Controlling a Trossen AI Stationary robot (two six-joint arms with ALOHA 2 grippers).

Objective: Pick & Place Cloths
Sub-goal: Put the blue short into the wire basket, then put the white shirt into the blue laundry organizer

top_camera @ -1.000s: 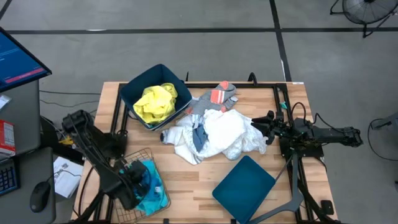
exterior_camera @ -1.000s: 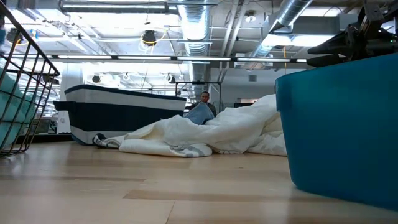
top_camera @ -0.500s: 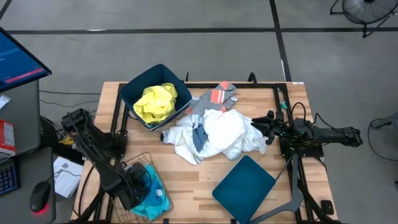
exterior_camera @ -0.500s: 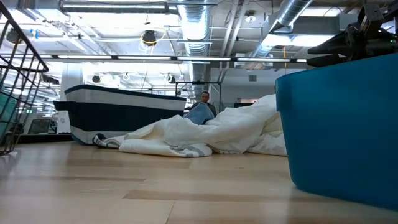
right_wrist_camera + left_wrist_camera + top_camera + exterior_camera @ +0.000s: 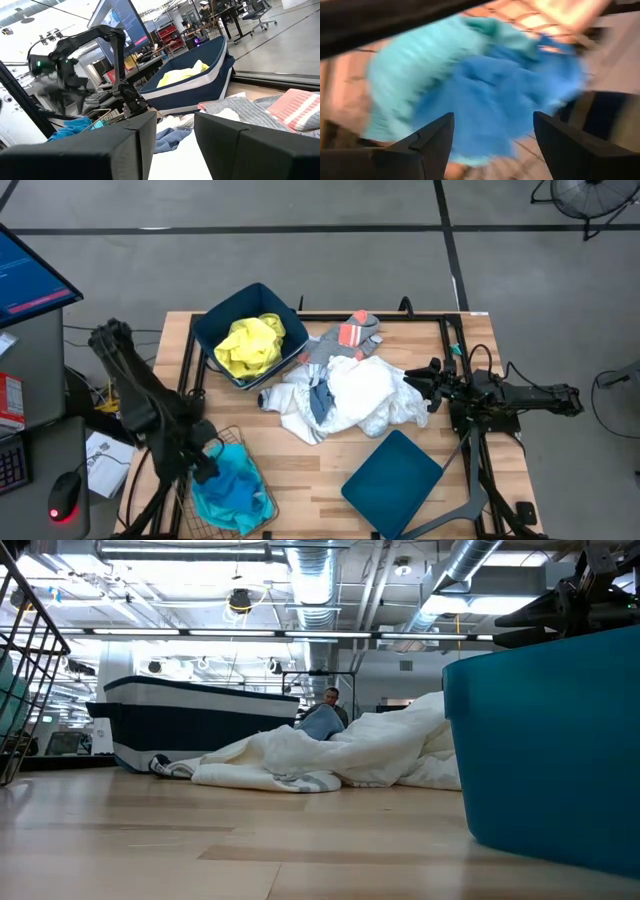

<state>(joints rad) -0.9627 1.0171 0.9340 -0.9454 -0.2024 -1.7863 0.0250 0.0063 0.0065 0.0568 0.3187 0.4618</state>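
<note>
Wooden table [image 5: 300,465] under bright workshop ceiling [image 5: 320,580]

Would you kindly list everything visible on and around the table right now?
Turquoise garment: one, in the wire basket, front left.
Yellow cloth: one, in the dark blue bin, back left.
White cloths: a pile, table centre.
Orange-banded sock: one, grey, behind the pile.
Teal bin: one, front right.
Left gripper: open, above the basket.
Right gripper: at the pile's right edge.
</note>
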